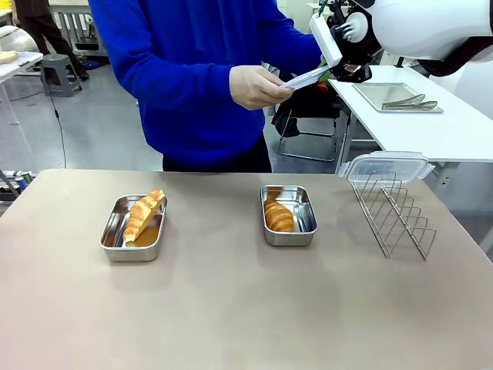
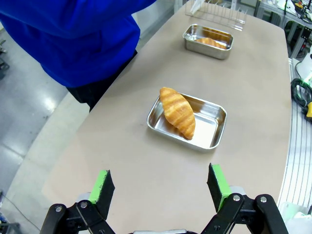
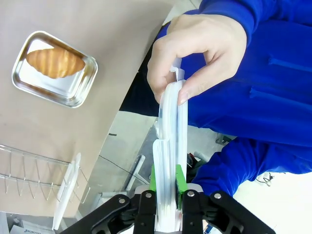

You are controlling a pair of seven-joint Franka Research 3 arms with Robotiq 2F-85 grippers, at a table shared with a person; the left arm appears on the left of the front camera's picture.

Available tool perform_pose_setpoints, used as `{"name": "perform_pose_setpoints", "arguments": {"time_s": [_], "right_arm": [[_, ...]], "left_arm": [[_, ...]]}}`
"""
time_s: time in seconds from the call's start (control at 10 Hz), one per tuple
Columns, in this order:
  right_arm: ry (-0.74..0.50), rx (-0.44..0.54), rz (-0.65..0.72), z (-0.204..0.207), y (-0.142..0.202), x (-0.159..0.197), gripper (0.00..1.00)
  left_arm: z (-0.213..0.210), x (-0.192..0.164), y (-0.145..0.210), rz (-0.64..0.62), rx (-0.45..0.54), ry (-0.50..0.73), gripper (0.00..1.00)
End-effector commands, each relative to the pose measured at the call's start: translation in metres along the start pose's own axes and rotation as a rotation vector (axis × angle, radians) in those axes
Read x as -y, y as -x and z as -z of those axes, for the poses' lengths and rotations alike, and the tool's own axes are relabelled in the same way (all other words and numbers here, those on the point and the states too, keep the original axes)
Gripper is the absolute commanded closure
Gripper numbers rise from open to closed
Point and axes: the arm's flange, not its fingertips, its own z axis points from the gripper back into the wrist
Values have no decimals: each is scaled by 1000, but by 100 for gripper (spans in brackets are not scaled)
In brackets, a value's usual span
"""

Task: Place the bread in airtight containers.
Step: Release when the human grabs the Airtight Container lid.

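Bread sits in both steel containers on the counter (image 1: 231, 308). One croissant (image 1: 144, 215) lies slantwise in the left container (image 1: 131, 253), its far end riding up over the rim. The other croissant (image 1: 279, 217) rests flat inside the right container (image 1: 289, 237), toward its left side. Neither box has a lid on. To the right of them stands a wire rack (image 1: 393, 212), with a second lid (image 1: 387, 166) leaning against its far end. The right jaws are up in the air beyond the far edge of the counter, closed on one end of a clear lid (image 3: 169, 131). The person's hand (image 1: 258, 86) pinches the opposite end, so the lid spans between the two. The left jaws stand wide apart and empty, green pads (image 2: 102, 187) facing each other. They hang above bare counter with the slanted croissant's container ahead of them, not touching it.
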Motion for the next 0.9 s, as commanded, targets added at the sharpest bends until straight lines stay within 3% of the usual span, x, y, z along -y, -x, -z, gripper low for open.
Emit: {"name": "perform_pose_setpoints", "arguments": {"time_s": [0.0,0.1,0.2,0.3,0.4,0.5,0.6,0.8], "right_arm": [[16,7,15,-3,0,-3,100],[16,7,15,-3,0,-3,100],[1,0,0,0,0,0,30],[-10,-21,38,-6,0,1,30],[-20,-34,100,-17,-3,2,0],[-19,11,186,-32,-6,3,25],[-1,43,278,-50,-3,4,0],[7,239,464,-73,21,-6,0]], "left_arm": [[-1,0,-1,9,10,3,0],[-1,0,-1,9,10,3,0],[-1,0,-1,9,10,3,0],[-1,0,-1,9,10,3,0],[-1,0,-1,9,10,3,0],[-1,0,-1,9,10,3,0],[-1,0,-1,9,10,3,0],[-1,0,-1,9,10,3,0]]}}
